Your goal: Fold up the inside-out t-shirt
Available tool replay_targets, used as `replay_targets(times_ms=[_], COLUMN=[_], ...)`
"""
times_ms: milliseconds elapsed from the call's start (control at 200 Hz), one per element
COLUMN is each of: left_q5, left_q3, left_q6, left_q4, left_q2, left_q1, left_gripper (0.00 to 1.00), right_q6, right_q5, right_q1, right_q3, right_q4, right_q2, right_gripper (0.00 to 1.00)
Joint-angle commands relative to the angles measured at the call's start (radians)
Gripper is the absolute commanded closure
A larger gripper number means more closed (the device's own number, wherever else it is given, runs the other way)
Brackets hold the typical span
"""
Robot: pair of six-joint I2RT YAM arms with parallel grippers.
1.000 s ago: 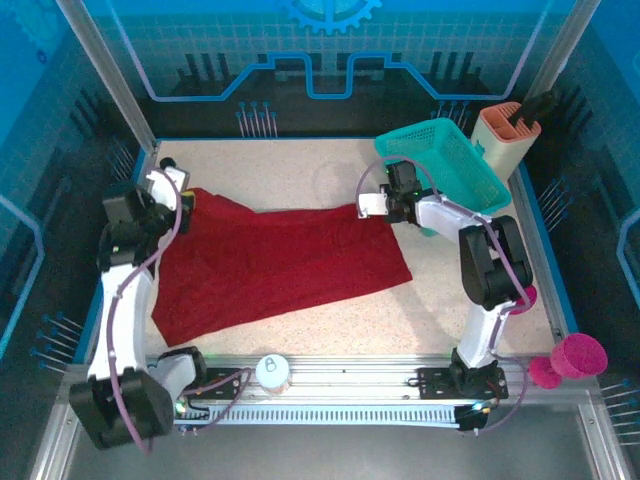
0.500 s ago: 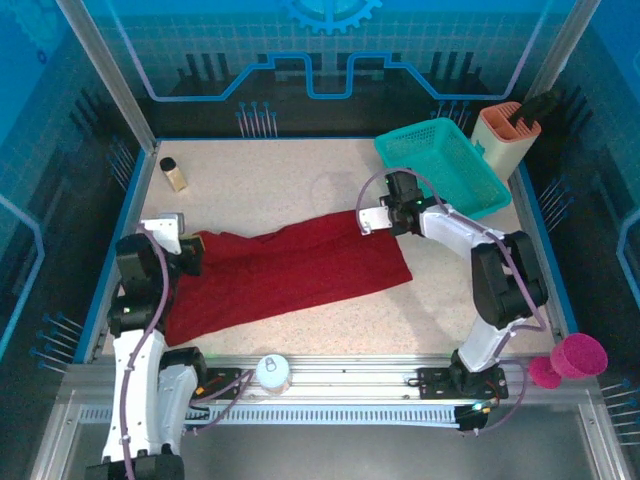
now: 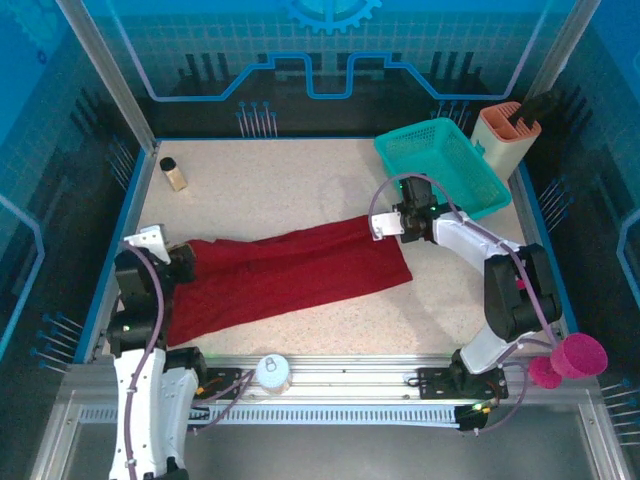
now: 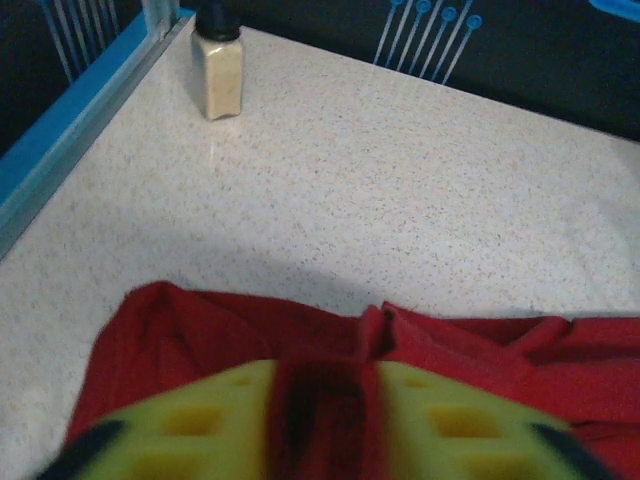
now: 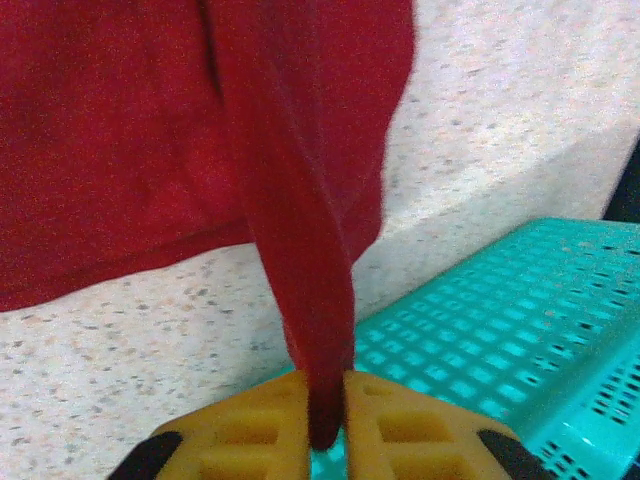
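**Markings.** A white round cap on the front rail, well to the near left of the teal basket, bears one dark character. It looks like a "B", though it is too small to read with certainty. A small bottle with a dark lid and pale contents stands far to the left of the basket, level with it. In the left wrist view its side shows no readable label.

**Task item.** The inside-out t-shirt lies on the speckled table as a long dark red band. It runs from just near-left of the basket away to the left.

**Right gripper**. It sits just off the basket's near left corner. In the right wrist view its yellow fingers are clenched on a narrow fold of the shirt, with basket mesh beside them.

**Left gripper**. It is at the shirt's end farthest from the basket. In the left wrist view the fingers stand apart with red cloth filling the gap. The blurred view does not settle whether they are pressing it.

**Change from a second ago.** The shirt was then spread wide, its far edge reaching toward the basket's depth. That edge has since been drawn nearer, leaving a narrower band. Both grippers have moved toward the near side, away from the basket. The bottle, earlier behind the left arm, is now exposed.
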State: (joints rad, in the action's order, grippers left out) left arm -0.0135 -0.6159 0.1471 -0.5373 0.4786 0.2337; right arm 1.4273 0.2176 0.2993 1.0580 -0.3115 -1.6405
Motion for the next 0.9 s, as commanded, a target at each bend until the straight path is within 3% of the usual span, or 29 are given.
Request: replay_targets(times_ms=[0,140,175,325,355,450,490,530,570,605,690,756,836,896], left_q5=[0.031,-0.009,-0.038,-0.181,-0.2,-0.327,-0.374,-0.416,-0.469,-0.482,-0.347,-0.241,-0.166,-0.118], left_q3=[0.005,-0.058,-0.075,-0.124,-0.12,-0.112,-0.126,-0.146,-0.168,-0.187,-0.238,-0.257,-0.265,-0.255], left_q6=[0.174,0.201,0.205,0.328,0.367,0.415,0.436,0.431,0.392,0.356,0.296,0.302,0.342,0.364], left_q4=[-0.089,-0.136,-0.13,-0.074,-0.052,0.04,0.044,0.041,0.045,0.047,0.022,0.031,0.034,0.006], left_q2=[-0.044,-0.088,-0.085,-0.02,0.001,0.122,0.202,0.287,0.368,0.43,0.55,0.632,0.728,0.78], left_q1=[-0.011,-0.013,-0.013,-0.013,-0.013,-0.013,-0.017,-0.028,-0.053,-0.098,-0.215,-0.265,-0.278,-0.276], left_gripper=[0.31,0.32,0.33,0.35,0.39,0.52,0.52,0.42,0.39,0.38,0.36,0.35,0.29,0.25], right_q6=[-0.061,-0.139,-0.16,-0.283,-0.327,-0.527,-0.682,-0.857,-1.137,-1.407,-1.976,-2.198,-2.503,-2.669], right_q5=[0.098,0.164,0.156,0.101,0.081,0.054,0.078,0.111,0.153,0.176,0.143,0.079,0.097,0.083], right_q1=[0.022,0.023,0.019,0.042,0.064,0.155,0.195,0.222,0.237,0.236,0.229,0.249,0.302,0.333], right_q3=[-0.014,-0.073,-0.09,-0.082,-0.074,-0.08,-0.088,-0.085,-0.058,-0.015,0.08,0.066,0.007,-0.007], right_q4=[-0.039,0.053,0.078,0.091,0.085,0.172,0.251,0.297,0.273,0.177,-0.151,-0.245,-0.267,-0.271], right_q2=[-0.033,0.022,0.051,0.177,0.198,0.251,0.269,0.277,0.278,0.276,0.246,0.223,0.206,0.176], right_gripper=[0.76,0.72,0.67,0.65,0.65,0.48,0.43,0.36,0.29,0.3,0.36,0.29,0.27,0.18])
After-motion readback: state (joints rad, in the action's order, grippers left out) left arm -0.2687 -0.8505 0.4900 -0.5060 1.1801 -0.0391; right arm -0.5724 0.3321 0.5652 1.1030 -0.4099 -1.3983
